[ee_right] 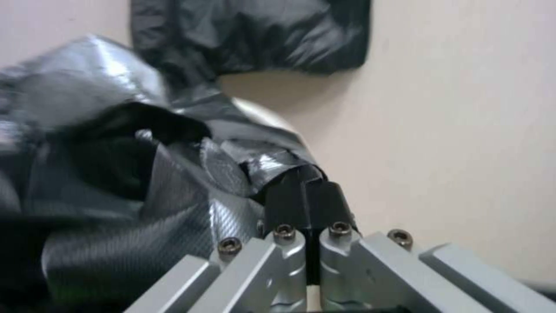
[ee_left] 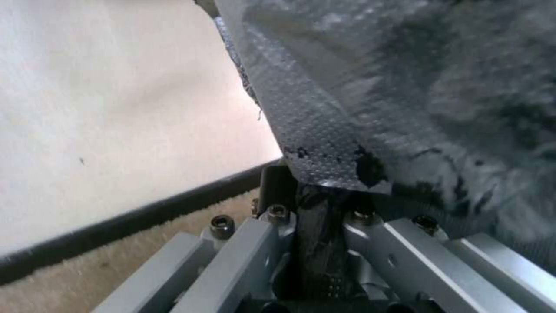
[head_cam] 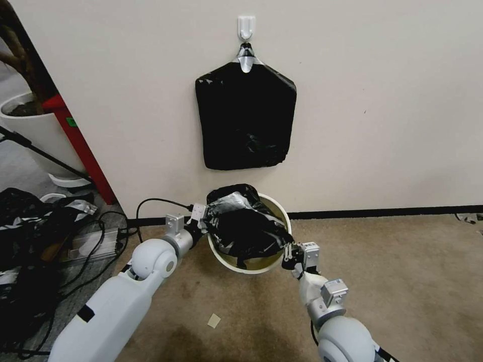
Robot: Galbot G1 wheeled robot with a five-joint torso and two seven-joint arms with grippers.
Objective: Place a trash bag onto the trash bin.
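The round cream-white trash bin (head_cam: 271, 205) stands on the carpet against the wall. Over its mouth spreads the crinkly black trash bag (head_cam: 244, 223), stretched between both arms. My left gripper (head_cam: 203, 217) is shut on the bag's edge at the bin's left rim; the left wrist view shows the film (ee_left: 371, 104) pinched between its fingers (ee_left: 278, 187). At the bin's front right rim, my right gripper (head_cam: 288, 250) is shut on the bag's other edge. In the right wrist view its black fingertips (ee_right: 304, 195) clamp the bag (ee_right: 116, 174), with a sliver of the bin's rim (ee_right: 258, 114) behind.
A flat black pack of bags (head_cam: 245, 115) hangs from a white wall hook (head_cam: 246, 26) above the bin. At the left stand a white plant pot (head_cam: 35, 125), a red post (head_cam: 80, 146) and tangled cables (head_cam: 90, 241). Bare carpet (head_cam: 402, 281) lies to the right.
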